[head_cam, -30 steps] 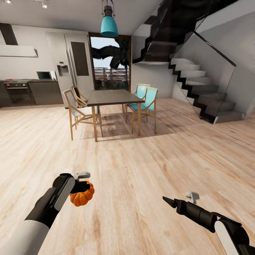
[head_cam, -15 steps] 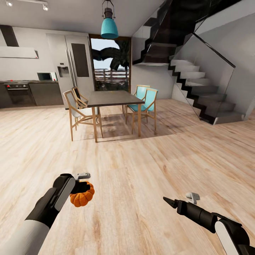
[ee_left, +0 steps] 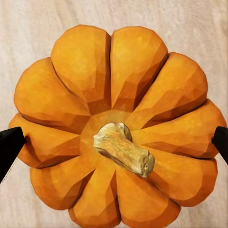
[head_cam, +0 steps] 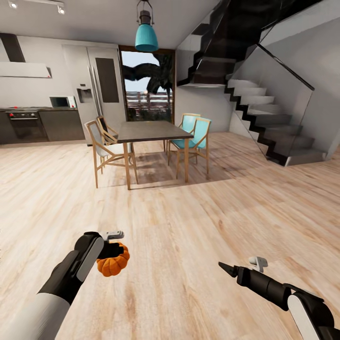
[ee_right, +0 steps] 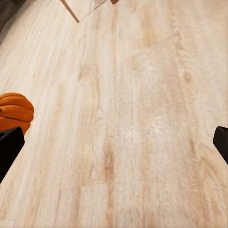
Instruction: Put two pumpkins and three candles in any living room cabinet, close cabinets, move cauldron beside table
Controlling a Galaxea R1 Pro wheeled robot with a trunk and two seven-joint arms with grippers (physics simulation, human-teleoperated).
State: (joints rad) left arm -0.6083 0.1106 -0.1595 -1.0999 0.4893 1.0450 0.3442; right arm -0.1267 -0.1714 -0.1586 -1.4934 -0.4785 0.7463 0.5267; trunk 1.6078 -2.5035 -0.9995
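A wide pale wood floor [head_cam: 189, 226] stretches bare between the robot and a dining table [head_cam: 152, 131] with chairs [head_cam: 101, 148] around it, well ahead. A staircase [head_cam: 269, 123] closes the right side, and kitchen cupboards [head_cam: 40, 123] line the far left wall. The left gripper [head_cam: 112, 249] holds an orange pumpkin [head_cam: 113, 266] above the floor, fingers [ee_left: 9, 145] pinching its ribbed sides. The right gripper [head_cam: 226, 269] hangs over bare boards with its fingers [ee_right: 9, 145] spread wide, nothing between them.
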